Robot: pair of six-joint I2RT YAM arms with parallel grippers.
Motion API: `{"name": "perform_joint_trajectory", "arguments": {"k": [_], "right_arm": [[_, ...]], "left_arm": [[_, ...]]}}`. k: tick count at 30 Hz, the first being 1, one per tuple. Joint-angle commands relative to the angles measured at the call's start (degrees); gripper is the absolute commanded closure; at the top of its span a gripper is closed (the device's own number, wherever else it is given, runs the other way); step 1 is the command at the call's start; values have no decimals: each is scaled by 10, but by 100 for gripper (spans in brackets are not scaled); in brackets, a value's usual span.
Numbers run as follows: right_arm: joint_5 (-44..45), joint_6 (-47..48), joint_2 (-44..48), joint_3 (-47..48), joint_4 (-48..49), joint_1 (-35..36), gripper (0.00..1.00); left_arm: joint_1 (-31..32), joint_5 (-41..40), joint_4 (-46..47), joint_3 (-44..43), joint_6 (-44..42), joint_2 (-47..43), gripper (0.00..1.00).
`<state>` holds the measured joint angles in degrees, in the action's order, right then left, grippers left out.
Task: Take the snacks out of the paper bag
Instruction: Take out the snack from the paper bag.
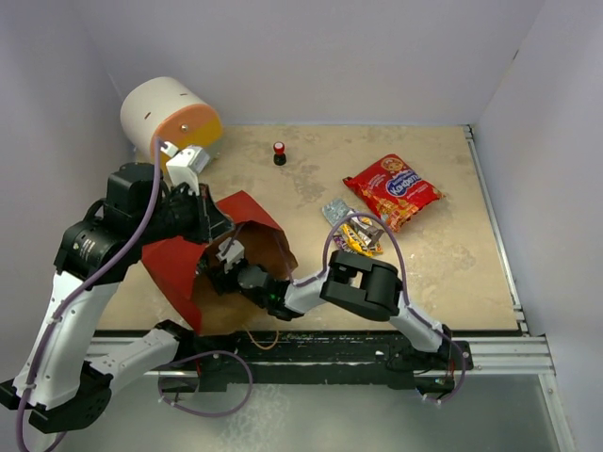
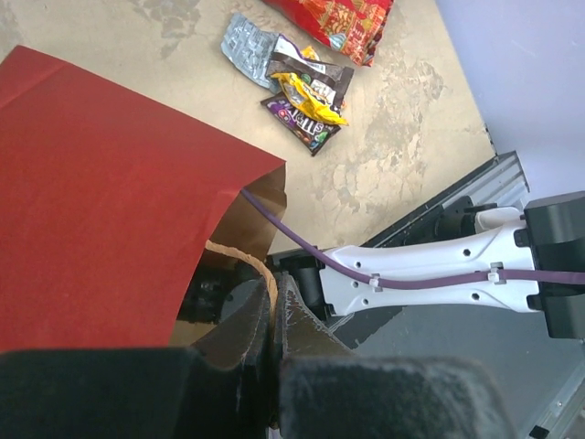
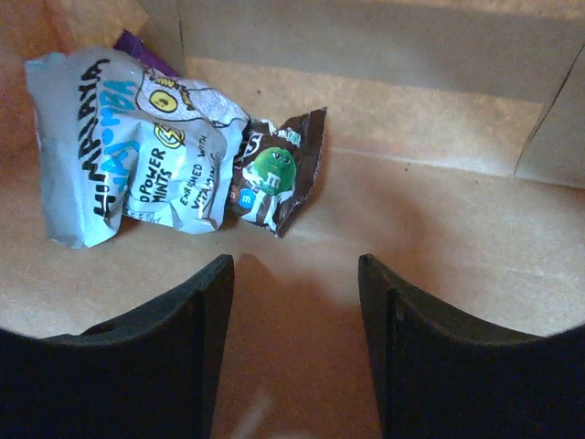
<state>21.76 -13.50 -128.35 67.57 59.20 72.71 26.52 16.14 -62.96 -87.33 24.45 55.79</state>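
Beige surface point(image 1: 443, 273), white walls. The paper bag point(image 1: 174, 268) lay on its side at left, mouth toward the right arm. The left hand point(image 2: 275, 320) was clamped on the bag's rim. The right hand point(image 3: 294, 302) was inside, fingers spread, empty. A silver mint packet point(image 3: 128, 155) and a brown candy packet point(image 3: 274, 174) lay touching just ahead of it. The red chip bag point(image 1: 393, 191) and small packets point(image 1: 356, 232) lay outside.

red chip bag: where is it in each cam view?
Top external: chip bag lies right of centre.
Left wrist: at the top edge, cropped.
Right wrist: not in it; only the inside of the paper bag shows.
Shared landmark: the candy packet pile beside it, also seen in left wrist.
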Motion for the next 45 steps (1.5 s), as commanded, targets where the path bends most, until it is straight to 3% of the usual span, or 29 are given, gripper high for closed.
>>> {"name": "perform_joint_trajectory", "arguments": {"k": [1, 9, 12, 21, 27, 36, 38, 42, 45], "right_arm": [[29, -15, -10, 51, -29, -1, 39], [61, -34, -29, 120, -124, -2, 38], [77, -61, 1, 94, -162, -11, 37], [8, -127, 98, 7, -204, -13, 38], [22, -170, 37, 43, -143, -7, 37], [82, -125, -90, 197, -151, -8, 31], [90, -124, -114, 234, -173, -9, 38], [93, -105, -138, 245, -145, -10, 75], [105, -102, -130, 242, -150, -20, 93]], "left_arm": [[0, 29, 42, 24, 15, -17, 100], [0, 3, 46, 79, 65, -44, 100], [0, -12, 60, 104, 83, -65, 100], [-1, -28, 94, 126, 89, -73, 100], [0, -9, 102, 130, 86, -70, 100], [0, 34, 107, 134, 90, -67, 100], [-1, 29, 102, 135, 91, -70, 100], [-1, 17, 90, 139, 97, -81, 100], [-1, -5, 73, 142, 102, -87, 100]]}}
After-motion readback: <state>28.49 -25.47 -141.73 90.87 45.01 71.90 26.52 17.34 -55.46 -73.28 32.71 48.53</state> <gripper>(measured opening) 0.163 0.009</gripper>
